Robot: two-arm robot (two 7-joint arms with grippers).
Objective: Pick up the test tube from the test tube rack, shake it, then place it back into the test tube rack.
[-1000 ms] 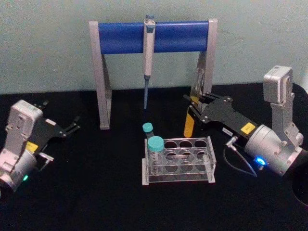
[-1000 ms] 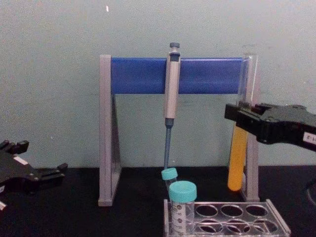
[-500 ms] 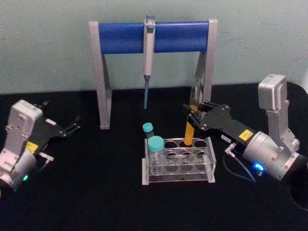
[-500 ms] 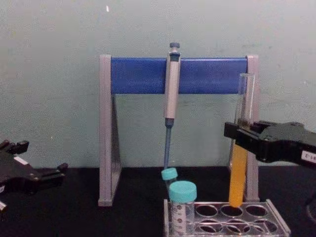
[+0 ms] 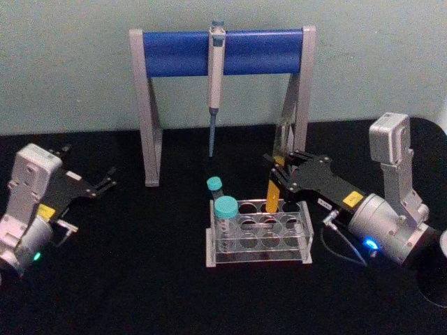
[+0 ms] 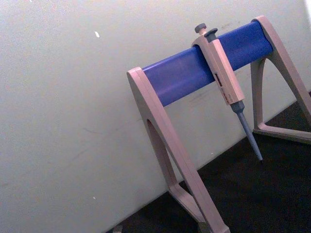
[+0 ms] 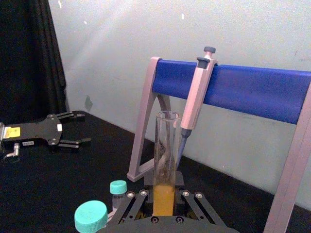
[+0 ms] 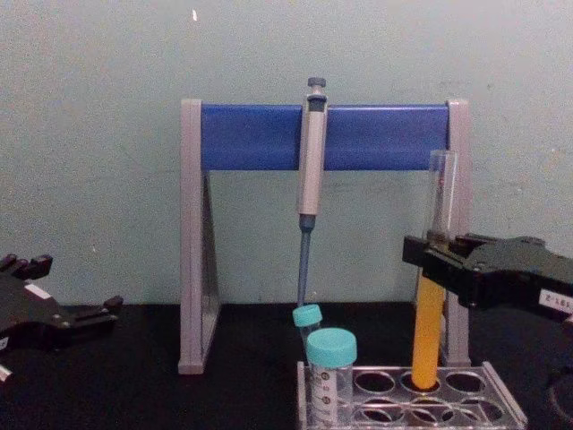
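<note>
The test tube (image 5: 272, 187) is a long clear tube with orange-yellow liquid in its lower half. It stands upright, its round bottom inside the middle back-row hole of the test tube rack (image 5: 258, 255). My right gripper (image 5: 279, 174) is shut on the tube at mid-height, coming in from the right. From the side the tube (image 8: 429, 313) dips into the rack (image 8: 503, 405) under the right gripper (image 8: 431, 262). In the right wrist view the tube (image 7: 165, 160) rises between the fingers. My left gripper (image 5: 105, 183) is parked open at the far left, well away from the rack.
Two teal-capped tubes (image 5: 225, 209) stand in the rack's left column. Behind the rack is a tall grey stand with a blue crossbar (image 5: 223, 52), and a pipette (image 5: 215, 84) hangs from it. The stand's right leg (image 8: 458, 233) is just behind the held tube.
My right gripper has come down and slightly left with the tube. The tube's bottom went from hanging above the rack's back row to sitting inside a hole. The left arm stayed still.
</note>
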